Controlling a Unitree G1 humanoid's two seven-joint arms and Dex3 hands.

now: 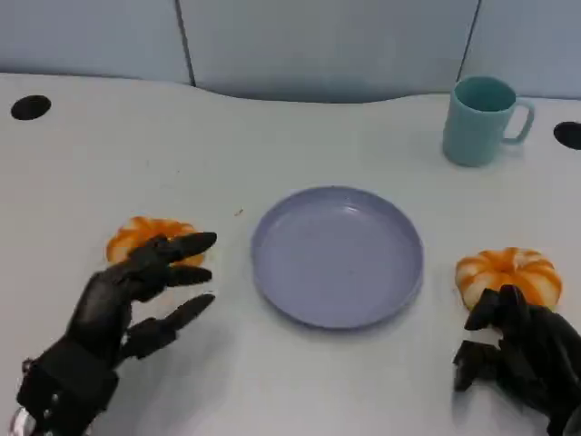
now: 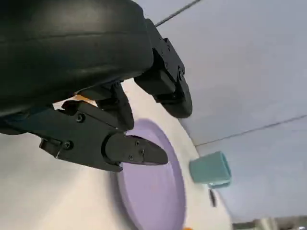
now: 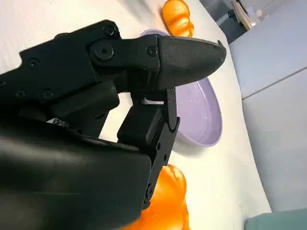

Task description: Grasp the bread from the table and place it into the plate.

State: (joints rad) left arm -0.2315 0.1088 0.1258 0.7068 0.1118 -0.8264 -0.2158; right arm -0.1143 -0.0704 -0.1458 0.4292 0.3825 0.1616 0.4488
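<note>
Two orange, pumpkin-shaped breads lie on the white table, either side of an empty lilac plate [image 1: 336, 254]. The left bread [image 1: 136, 233] lies just under the spread fingertips of my left hand [image 1: 136, 295], which holds nothing. The right bread [image 1: 508, 272] sits just beyond my right hand [image 1: 517, 350], whose fingers bend down by its near edge without gripping it. In the right wrist view the right hand [image 3: 120, 96] hangs over that bread [image 3: 165, 201], with the plate [image 3: 201, 110] and the other bread [image 3: 177, 17] beyond. The left wrist view shows the left hand [image 2: 96, 134] before the plate [image 2: 153, 191].
A teal mug [image 1: 481, 118] stands at the back right, also in the left wrist view as the mug [image 2: 211, 168]. Two black holes [image 1: 30, 107] mark the table's far corners. Pale panels close off the back.
</note>
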